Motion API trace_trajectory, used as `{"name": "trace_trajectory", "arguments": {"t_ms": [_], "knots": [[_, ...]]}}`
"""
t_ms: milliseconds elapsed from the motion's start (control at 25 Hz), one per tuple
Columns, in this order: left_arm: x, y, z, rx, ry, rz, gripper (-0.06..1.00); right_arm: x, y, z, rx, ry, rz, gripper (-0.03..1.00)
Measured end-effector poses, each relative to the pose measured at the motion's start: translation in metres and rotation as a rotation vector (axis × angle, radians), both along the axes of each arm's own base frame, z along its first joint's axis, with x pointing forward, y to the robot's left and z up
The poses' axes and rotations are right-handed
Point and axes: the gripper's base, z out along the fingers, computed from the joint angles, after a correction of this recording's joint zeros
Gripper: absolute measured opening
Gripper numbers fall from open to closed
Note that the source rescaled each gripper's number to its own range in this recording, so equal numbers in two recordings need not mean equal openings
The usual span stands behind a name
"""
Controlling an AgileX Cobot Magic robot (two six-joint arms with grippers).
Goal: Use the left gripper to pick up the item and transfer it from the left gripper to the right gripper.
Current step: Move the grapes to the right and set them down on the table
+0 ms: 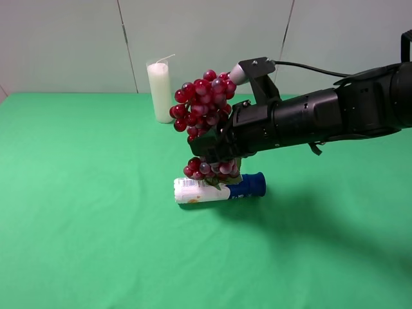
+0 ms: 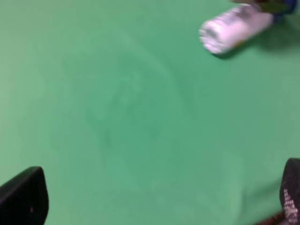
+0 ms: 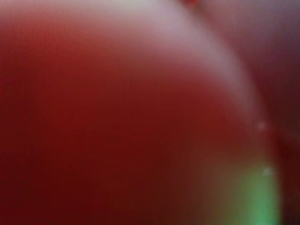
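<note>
Green table (image 1: pixel 96 251) in foreground. White-and-blue bottle (image 1: pixel 219 188) lies on its side mid-table. Just above it, right gripper (image 1: pixel 215 147) is clamped across the middle of the grape bunch (image 1: pixel 205 103), which is held aloft; cannot tell whether its lower end touches the bottle. Right arm reaches in from the right, near-horizontal, sloping slightly down to the wrist. Left gripper (image 2: pixel 157 197): fingers wide apart, holding nothing, over the cloth. White candle (image 1: pixel 159 90) stands upright at the back.

High view and left wrist share the bottle (image 1: pixel 219 188) (right wrist: point-blank grapes (image 1: pixel 205 103)).
</note>
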Motion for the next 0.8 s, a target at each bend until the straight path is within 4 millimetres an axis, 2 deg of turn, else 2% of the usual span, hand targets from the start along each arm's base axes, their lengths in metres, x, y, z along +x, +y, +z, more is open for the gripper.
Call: {"name": "trace_trajectory", "arguments": {"t_ms": [280, 480, 800], "knots": [[-0.002, -0.001, 0.0, 0.0, -0.001, 0.26, 1.0, 0.002, -0.008, 0.0, -0.061, 0.022, -0.089, 0.02], [-0.003, -0.002, 0.0, 0.001, -0.002, 0.407, 1.0, 0.0, -0.018, 0.019, -0.102, -0.046, -0.14, 0.02], [-0.007, -0.003, 0.0, -0.007, -0.028, 0.545, 1.0, -0.01, -0.03, 0.046, -0.107, -0.108, -0.176, 0.02]]}}
